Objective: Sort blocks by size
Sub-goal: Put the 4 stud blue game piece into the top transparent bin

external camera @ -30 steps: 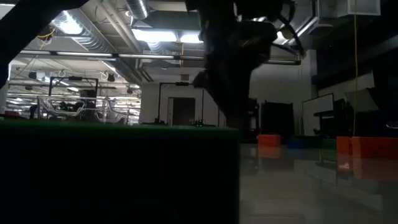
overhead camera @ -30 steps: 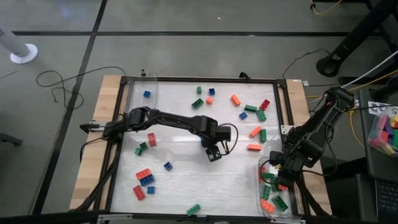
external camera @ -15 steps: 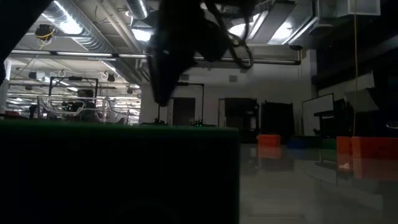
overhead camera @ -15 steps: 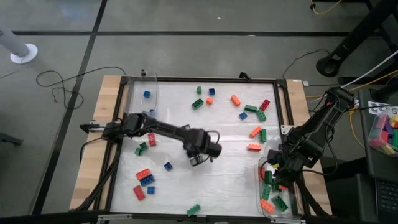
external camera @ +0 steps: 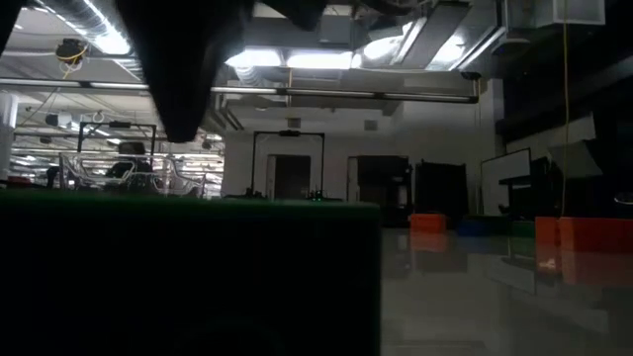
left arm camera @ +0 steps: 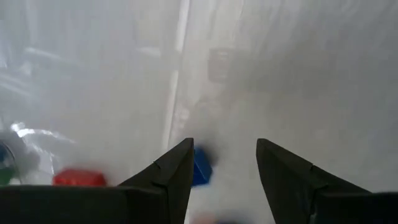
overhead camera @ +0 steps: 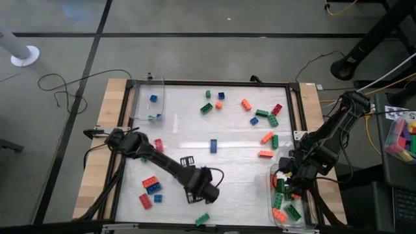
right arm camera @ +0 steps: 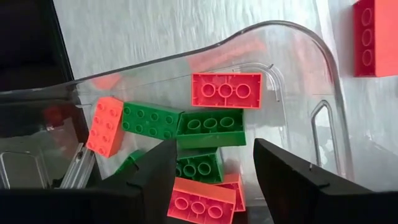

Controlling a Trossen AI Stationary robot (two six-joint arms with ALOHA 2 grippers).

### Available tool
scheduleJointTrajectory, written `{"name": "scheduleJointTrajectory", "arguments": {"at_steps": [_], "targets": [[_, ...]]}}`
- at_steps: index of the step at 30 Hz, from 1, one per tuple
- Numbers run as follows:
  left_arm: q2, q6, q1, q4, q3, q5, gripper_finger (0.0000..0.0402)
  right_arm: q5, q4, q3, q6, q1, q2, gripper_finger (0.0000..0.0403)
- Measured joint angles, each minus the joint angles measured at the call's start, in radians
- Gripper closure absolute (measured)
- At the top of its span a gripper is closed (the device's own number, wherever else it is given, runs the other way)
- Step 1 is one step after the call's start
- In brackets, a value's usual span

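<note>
Dark jointed arms (overhead camera: 162,166), trailing cables

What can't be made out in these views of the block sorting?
- Low view: a green block close to the camera hides much of the table, and the blocks it holds.
- High view: the left gripper hides whatever lies under it.
- Left wrist view: a blue block is blurred and half hidden behind a finger.
- High view: the right gripper covers part of the clear bin.

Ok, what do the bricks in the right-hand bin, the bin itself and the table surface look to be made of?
The bricks look like glossy moulded plastic, with crisp round studs and flat saturated colour. The bin seems to be clear hard plastic: its contents show through the curved wall and its rim catches light. The table surface appears to be a white, slightly shiny sheet, possibly plastic film; streaky reflections suggest that.
</note>
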Motion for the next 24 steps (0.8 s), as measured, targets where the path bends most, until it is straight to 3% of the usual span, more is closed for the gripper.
{"name": "scheduleJointTrajectory", "arguments": {"at_steps": [8,13,17,24], "targets": [[0.000,-0.269,0.006,-0.043,-0.027,0.000,0.0219,0.000,0.004,0.000,0.000,0.000,0.000,0.0190],[0.001,-0.384,0.025,-0.044,-0.123,0.053,0.0189,0.000,0.004,0.000,0.000,0.000,0.000,0.0190],[0.001,-0.357,0.040,-0.046,-0.188,0.130,0.0183,0.000,0.003,0.000,0.000,0.000,0.000,0.0190],[0.001,-0.313,0.047,-0.035,-0.253,0.137,0.0187,0.000,0.003,0.000,0.000,0.000,0.000,0.0190]]}}
